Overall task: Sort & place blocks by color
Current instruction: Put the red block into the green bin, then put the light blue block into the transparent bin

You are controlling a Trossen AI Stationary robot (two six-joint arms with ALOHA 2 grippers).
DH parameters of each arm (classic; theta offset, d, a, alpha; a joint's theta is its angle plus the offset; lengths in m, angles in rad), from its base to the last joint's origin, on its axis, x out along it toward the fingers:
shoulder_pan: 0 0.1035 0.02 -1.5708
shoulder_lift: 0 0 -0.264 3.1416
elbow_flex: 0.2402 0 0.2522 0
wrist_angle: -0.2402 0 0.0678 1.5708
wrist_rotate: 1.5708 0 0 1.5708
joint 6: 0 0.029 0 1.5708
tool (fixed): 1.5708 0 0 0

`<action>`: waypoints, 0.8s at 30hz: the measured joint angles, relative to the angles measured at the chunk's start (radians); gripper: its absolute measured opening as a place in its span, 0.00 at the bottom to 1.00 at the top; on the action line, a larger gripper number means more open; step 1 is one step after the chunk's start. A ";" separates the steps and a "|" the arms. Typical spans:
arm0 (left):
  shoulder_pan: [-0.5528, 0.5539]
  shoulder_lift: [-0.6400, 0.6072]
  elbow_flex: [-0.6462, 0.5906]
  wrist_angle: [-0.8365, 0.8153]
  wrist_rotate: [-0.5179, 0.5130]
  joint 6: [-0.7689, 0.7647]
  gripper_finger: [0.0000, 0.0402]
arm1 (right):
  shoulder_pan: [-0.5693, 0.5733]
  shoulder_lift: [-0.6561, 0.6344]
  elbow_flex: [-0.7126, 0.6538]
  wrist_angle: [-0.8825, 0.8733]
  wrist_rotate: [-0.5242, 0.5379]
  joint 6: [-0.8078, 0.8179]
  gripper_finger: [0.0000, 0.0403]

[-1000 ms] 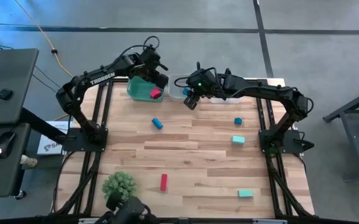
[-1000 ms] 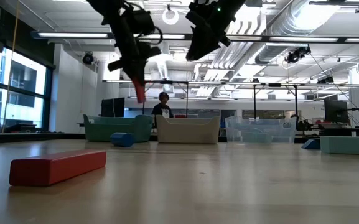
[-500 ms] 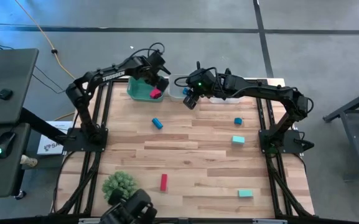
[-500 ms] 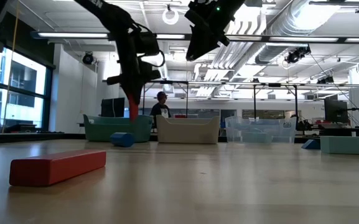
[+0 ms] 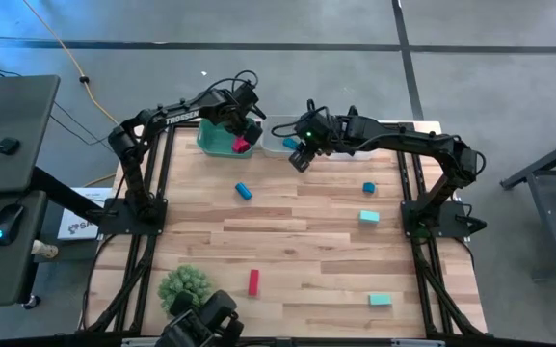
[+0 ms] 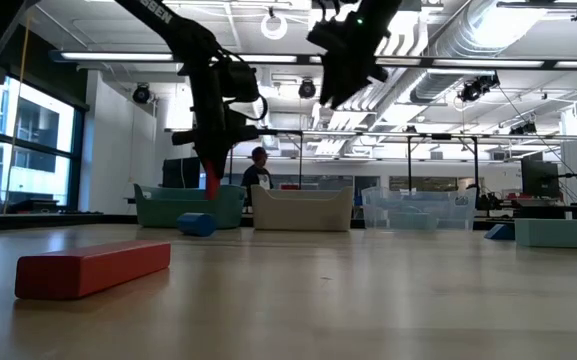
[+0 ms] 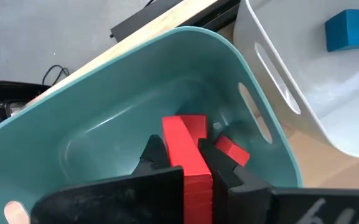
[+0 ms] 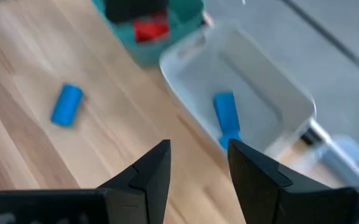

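A red block (image 7: pixel 188 155) is clamped upright in the left gripper (image 7: pixel 188 163) above the teal bin (image 7: pixel 104 93), upper centre in the high view, evidently for release beside another red block (image 7: pixel 232 150) already inside. The right gripper (image 8: pixel 198 163) is held part-open and empty above the grey bin (image 8: pixel 272 93), where a blue block (image 8: pixel 227 115) lies. Other blocks (image 5: pixel 368 217) are left scattered across the table (image 5: pixel 297 231).

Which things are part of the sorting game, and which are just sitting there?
Sorting game:
red block in the shut left gripper, over the green bin
red bar, two blue blocks, two teal blocks on the table
grey bin, blue bar inside
open right gripper, near the grey bin

Just sitting there:
spiky green plant
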 joint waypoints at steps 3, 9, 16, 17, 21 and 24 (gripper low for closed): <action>0.002 0.000 0.000 -0.002 0.000 0.033 0.01 | 0.002 0.000 0.000 -0.088 -0.001 0.049 0.37; 0.002 0.000 0.000 -0.004 0.030 0.096 0.09 | 0.008 0.000 0.000 -0.180 -0.078 0.085 0.37; 0.002 0.000 0.000 0.000 0.026 0.118 0.20 | 0.024 0.000 0.000 -0.313 -0.094 0.095 0.37; 0.002 0.000 0.000 0.000 0.021 0.122 0.21 | 0.026 0.000 0.000 -0.351 -0.092 0.110 0.37; 0.013 -0.010 0.000 0.000 0.003 0.177 0.22 | 0.047 0.000 0.000 -0.471 -0.056 0.193 0.37; 0.026 -0.027 0.001 0.001 -0.002 0.179 0.21 | 0.072 0.000 0.000 -0.539 -0.045 0.258 0.37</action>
